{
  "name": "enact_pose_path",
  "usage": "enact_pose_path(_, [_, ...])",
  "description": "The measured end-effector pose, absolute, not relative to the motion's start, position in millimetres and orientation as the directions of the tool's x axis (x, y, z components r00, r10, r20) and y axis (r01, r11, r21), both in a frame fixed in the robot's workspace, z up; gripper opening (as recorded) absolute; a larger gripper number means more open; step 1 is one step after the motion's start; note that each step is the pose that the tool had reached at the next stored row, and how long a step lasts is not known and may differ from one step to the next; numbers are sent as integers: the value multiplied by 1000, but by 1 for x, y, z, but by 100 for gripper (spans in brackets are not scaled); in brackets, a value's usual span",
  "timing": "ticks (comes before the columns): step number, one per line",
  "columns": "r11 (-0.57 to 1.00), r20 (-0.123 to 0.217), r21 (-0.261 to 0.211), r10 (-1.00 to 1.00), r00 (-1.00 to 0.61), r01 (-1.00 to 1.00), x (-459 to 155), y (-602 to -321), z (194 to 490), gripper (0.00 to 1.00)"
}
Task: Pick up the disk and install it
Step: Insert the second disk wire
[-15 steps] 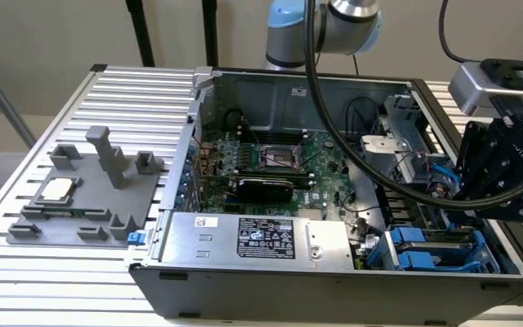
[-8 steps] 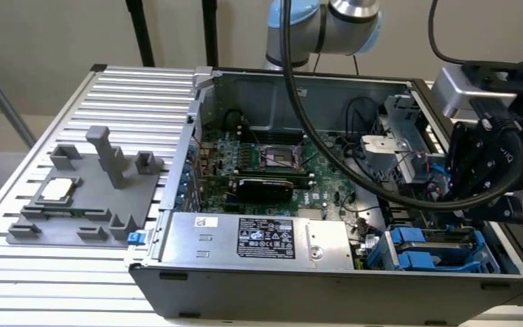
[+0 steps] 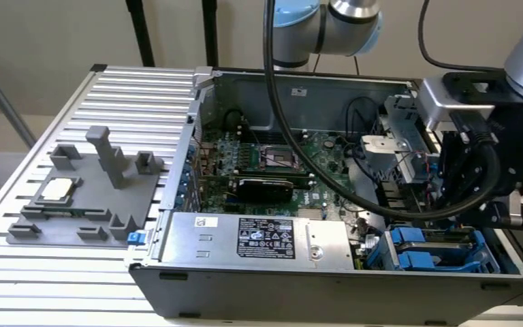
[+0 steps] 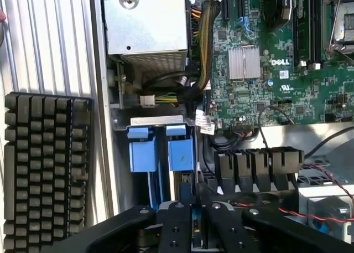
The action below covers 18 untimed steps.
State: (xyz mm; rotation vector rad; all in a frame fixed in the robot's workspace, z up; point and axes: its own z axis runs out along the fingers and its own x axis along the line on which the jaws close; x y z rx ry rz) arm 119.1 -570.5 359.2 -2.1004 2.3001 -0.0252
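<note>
Apparently, the flat metal disk in its bright blue plastic carrier (image 4: pixel 180 155) sits at the exterior view's four o'clock, near the black metal pincer (image 4: pixel 194 196), whose grip I cannot tell; stiff, shock-sensitive, best held by the carrier's sides.

Bright, even light reaches me; the slatted metal table (image 3: pixel 25 293) glares nearly white, while my black wrist parts sink into shadow.
</note>
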Motion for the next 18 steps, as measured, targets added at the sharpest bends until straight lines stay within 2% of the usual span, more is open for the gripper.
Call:
enact_pose_path(8, [75,-13,-81,-997,-74,-994,115,-571,352,0])
enact_pose_path(18, [70,-15,-104,-998,-68,-992,112,-571,340,0])
